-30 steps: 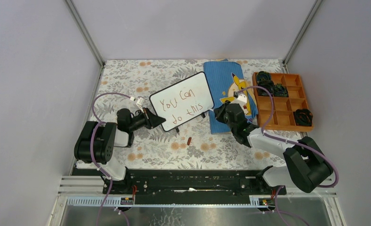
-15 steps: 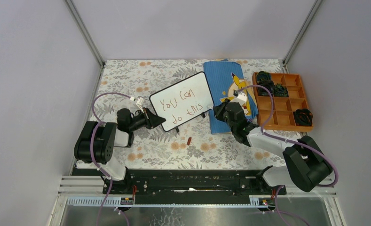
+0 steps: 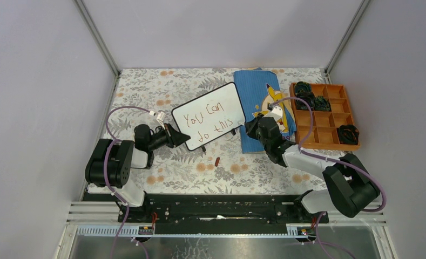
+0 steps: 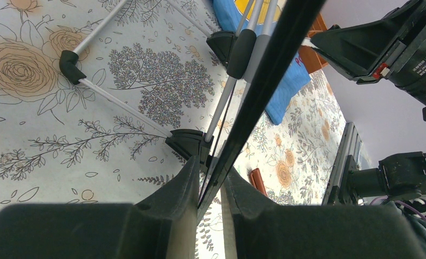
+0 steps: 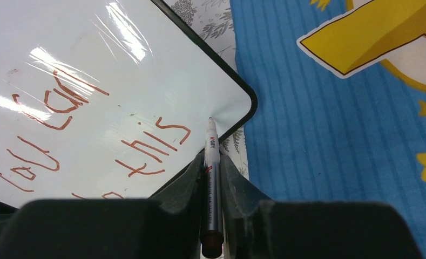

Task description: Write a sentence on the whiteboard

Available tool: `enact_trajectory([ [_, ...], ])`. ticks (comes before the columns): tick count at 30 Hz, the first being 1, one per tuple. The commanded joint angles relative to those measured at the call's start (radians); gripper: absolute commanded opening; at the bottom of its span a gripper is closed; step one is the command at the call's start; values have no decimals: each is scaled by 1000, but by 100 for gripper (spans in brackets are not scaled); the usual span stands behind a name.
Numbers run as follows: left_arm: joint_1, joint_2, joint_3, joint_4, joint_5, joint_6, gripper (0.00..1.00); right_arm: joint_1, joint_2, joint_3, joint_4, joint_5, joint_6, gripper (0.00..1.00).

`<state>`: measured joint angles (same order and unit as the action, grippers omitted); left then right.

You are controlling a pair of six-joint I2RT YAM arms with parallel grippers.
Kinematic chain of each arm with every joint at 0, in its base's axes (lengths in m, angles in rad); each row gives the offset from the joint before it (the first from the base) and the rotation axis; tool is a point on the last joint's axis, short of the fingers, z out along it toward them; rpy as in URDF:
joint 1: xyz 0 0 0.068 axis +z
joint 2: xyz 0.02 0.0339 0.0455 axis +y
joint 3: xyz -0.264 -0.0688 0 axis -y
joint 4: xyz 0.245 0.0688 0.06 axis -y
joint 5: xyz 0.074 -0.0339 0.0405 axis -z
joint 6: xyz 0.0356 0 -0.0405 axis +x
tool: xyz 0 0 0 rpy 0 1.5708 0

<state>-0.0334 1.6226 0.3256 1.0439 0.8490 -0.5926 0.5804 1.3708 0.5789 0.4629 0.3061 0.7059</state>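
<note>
The whiteboard stands tilted on its small feet at the table's middle, seen edge-on in the left wrist view. The sentence, in red-brown, reads "You can do this" over two lines. My left gripper is shut on the board's near-left edge, the black rim pinched between its fingers. My right gripper is shut on a grey marker. The marker's tip rests on the whiteboard by its rounded corner, just past the word "this".
A blue cloth with a yellow cartoon figure lies right of the board, under the right gripper. An orange compartment tray with black items stands at the far right. A small red-brown marker cap lies on the floral tablecloth in front of the board.
The right arm has shifted very slightly left with the marker. The left arm and the board have not moved.
</note>
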Motion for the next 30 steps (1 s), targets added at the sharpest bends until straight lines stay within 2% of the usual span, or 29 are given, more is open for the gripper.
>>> enact_trajectory([
  [1,-8,17,4,-34,-38,28,25,-9,9,49,60,44,13,0],
  [30,-10,21,7,-40,-38,30,25,-16,41,41,28,25,7,0],
])
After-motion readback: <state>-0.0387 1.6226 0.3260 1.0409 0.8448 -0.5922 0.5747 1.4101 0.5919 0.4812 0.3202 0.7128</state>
